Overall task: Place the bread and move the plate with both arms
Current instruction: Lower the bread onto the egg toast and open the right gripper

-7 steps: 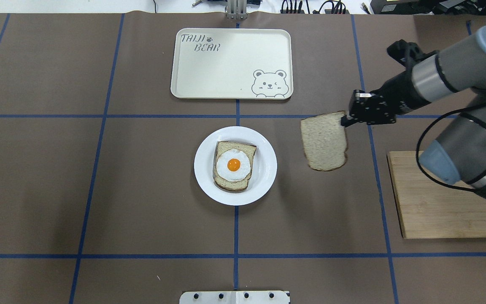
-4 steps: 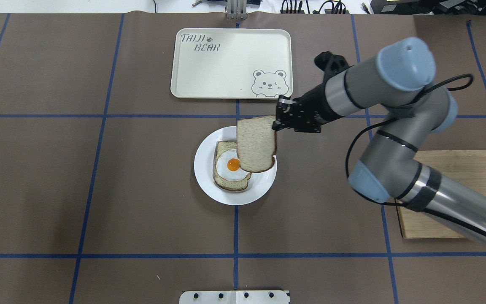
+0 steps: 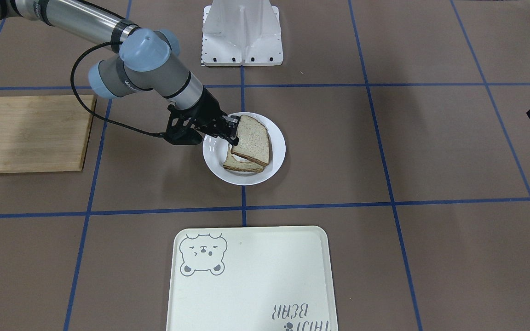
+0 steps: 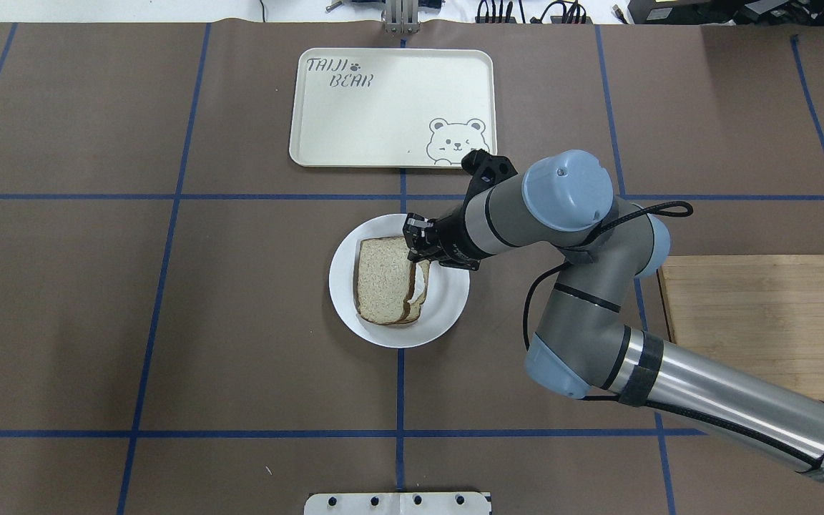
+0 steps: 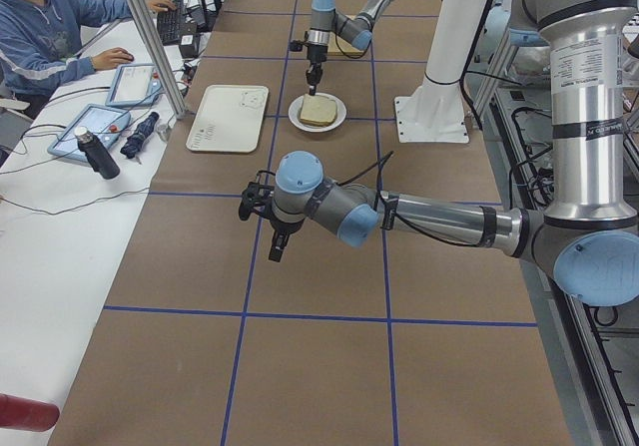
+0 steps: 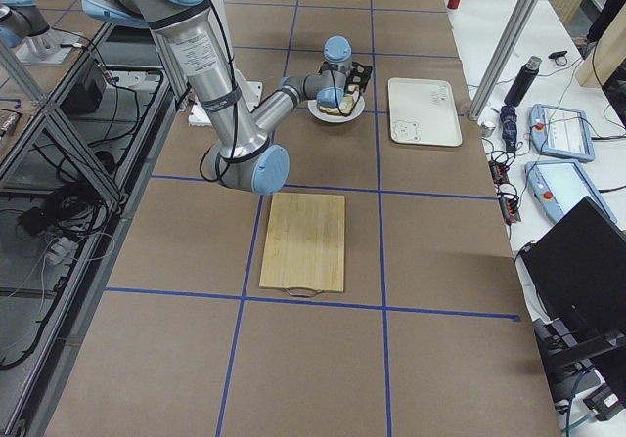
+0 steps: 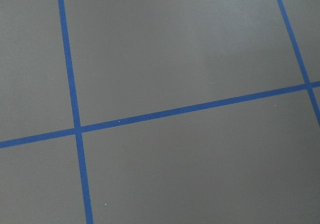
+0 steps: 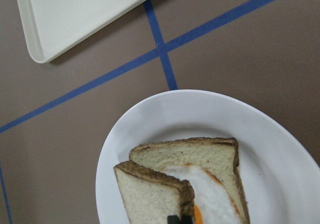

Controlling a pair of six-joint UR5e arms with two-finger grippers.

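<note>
My right gripper (image 4: 415, 243) is clamped on one corner of the bread (image 4: 381, 279). The slice sits tilted over the egg slice (image 8: 205, 156) on the plate (image 4: 448, 304), with the held corner raised. I cannot tell whether its low edge touches. The plate is at the table's middle, near the tray (image 4: 390, 107), and the board (image 4: 762, 322) is well apart on my right. My left gripper (image 5: 276, 250) hangs over bare table, well apart from the plate. I cannot tell how its jaws stand.
</note>
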